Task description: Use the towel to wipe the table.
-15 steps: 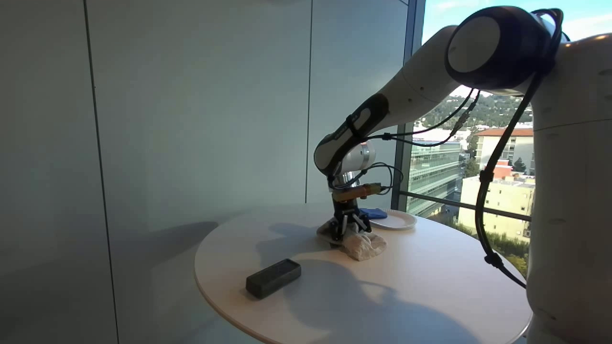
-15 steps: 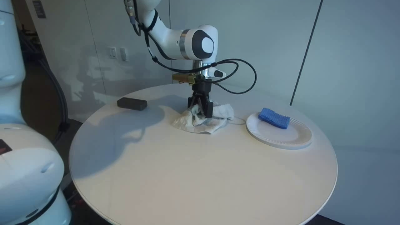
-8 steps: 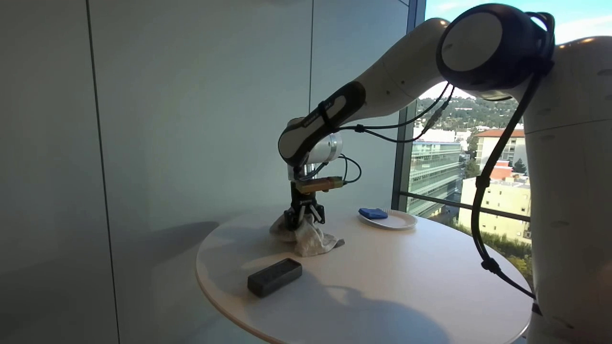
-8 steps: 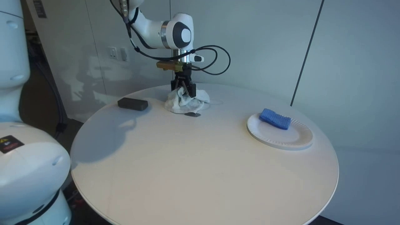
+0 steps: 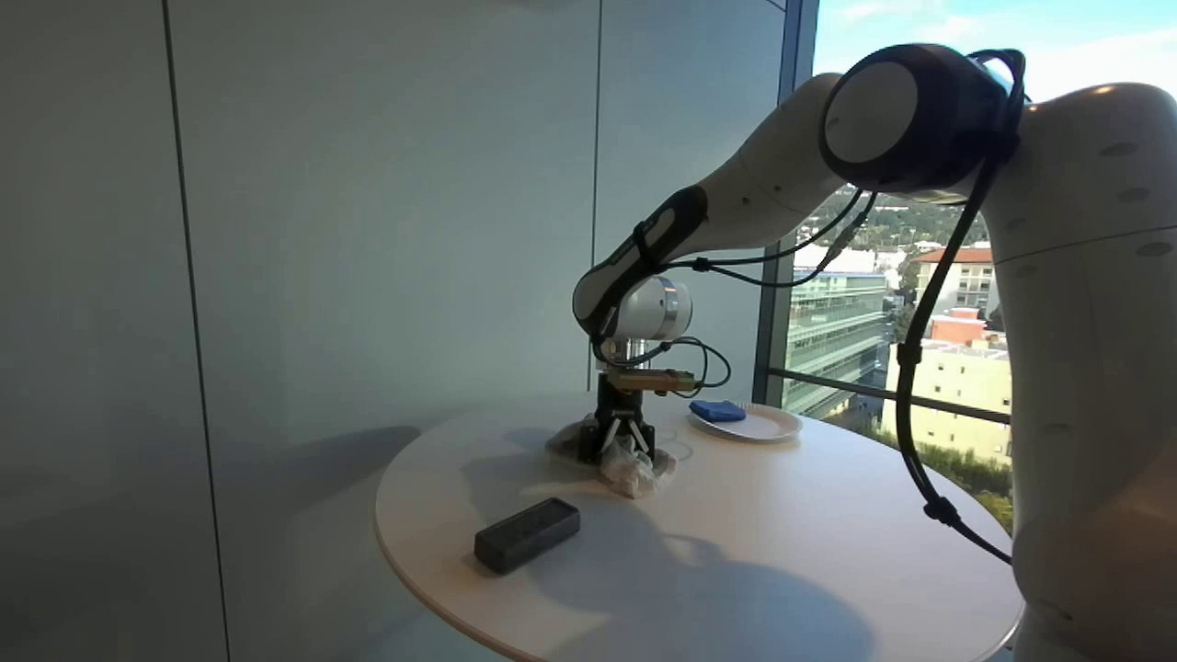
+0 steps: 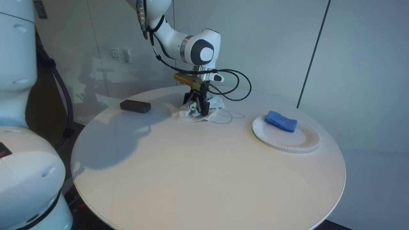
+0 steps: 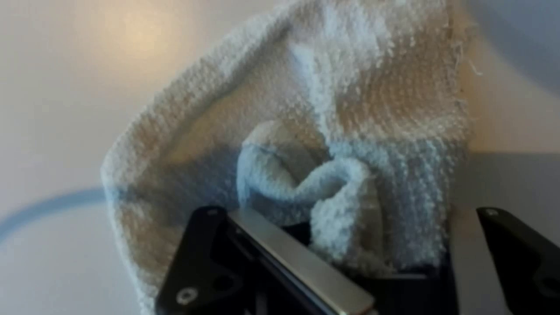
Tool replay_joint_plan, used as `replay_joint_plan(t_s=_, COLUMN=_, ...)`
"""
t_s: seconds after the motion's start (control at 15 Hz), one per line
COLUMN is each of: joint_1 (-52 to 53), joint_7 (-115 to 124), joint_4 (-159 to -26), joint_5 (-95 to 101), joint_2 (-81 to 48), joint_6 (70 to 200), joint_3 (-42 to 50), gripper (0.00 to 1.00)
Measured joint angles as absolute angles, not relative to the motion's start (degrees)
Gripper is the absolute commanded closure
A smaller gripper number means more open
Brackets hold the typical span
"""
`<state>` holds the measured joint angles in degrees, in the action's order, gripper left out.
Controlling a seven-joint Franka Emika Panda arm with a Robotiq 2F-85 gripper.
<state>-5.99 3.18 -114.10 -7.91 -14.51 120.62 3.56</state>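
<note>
Holding a bunched towel (image 6: 191, 115) against the far part of the table (image 6: 207, 179), the gripper (image 6: 195, 108) stands, in an exterior view, between a dark block (image 6: 135, 106) at left and a plate (image 6: 302, 140) at right.

Zero legible txt from where I stand: in an exterior view a dark plaque (image 6: 41, 9) sits on the wall (image 6: 255, 38), up & L of the table (image 6: 211, 175), too small & blurry to read. L of the same table, low on the robot arm (image 6: 28, 185), there's a dark label (image 6: 4, 150) w/ a red bit, cut off at the view's edge, no words or nos. I can make out. Also in an exterior view, above the table, the arm's black strip (image 5: 691, 210) is too small & dim to tell abt any lettering.
</note>
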Motion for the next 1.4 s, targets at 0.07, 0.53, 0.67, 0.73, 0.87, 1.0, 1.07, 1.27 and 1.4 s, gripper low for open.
replay_joint_plan(t_s=0.07, joint_1=-6.07, joint_7=3.78, joint_4=-114.77, joint_5=-7.91, joint_2=-14.06, joint_6=120.59, joint_3=4.02, gripper=1.0)
replay_joint_plan(t_s=0.53, joint_1=-6.06, joint_7=13.68, joint_4=-122.56, joint_5=-6.79, joint_2=-8.73, joint_6=120.87, joint_3=6.45, gripper=1.0)
replay_joint_plan(t_s=0.67, joint_1=-6.09, joint_7=16.66, joint_4=-124.57, joint_5=-6.34, joint_2=-7.39, joint_6=120.85, joint_3=7.53, gripper=1.0)
replay_joint_plan(t_s=0.73, joint_1=-6.12, joint_7=17.88, joint_4=-124.97, joint_5=-6.16, joint_2=-7.16, joint_6=120.77, joint_3=7.98, gripper=1.0)
replay_joint_plan(t_s=0.87, joint_1=-6.41, joint_7=18.68, joint_4=-124.59, joint_5=-5.58, joint_2=-7.37, joint_6=120.16, joint_3=8.87, gripper=1.0)
replay_joint_plan(t_s=1.0, joint_1=-6.9, joint_7=18.63, joint_4=-121.97, joint_5=-3.92, joint_2=-8.96, joint_6=119.06, joint_3=9.54, gripper=1.0)
replay_joint_plan(t_s=1.07, joint_1=-7.07, joint_7=18.63, joint_4=-119.69, joint_5=-2.38, joint_2=-10.33, joint_6=118.19, joint_3=9.72, gripper=1.0)
replay_joint_plan(t_s=1.27, joint_1=-6.69, joint_7=18.09, joint_4=-110.52, joint_5=2.69, joint_2=-15.97, joint_6=116.18, joint_3=9.36, gripper=1.0)
replay_joint_plan(t_s=1.4, joint_1=-5.9, joint_7=15.16, joint_4=-104.27, joint_5=3.14, joint_2=-19.52, joint_6=115.33, joint_3=7.87, gripper=1.0)
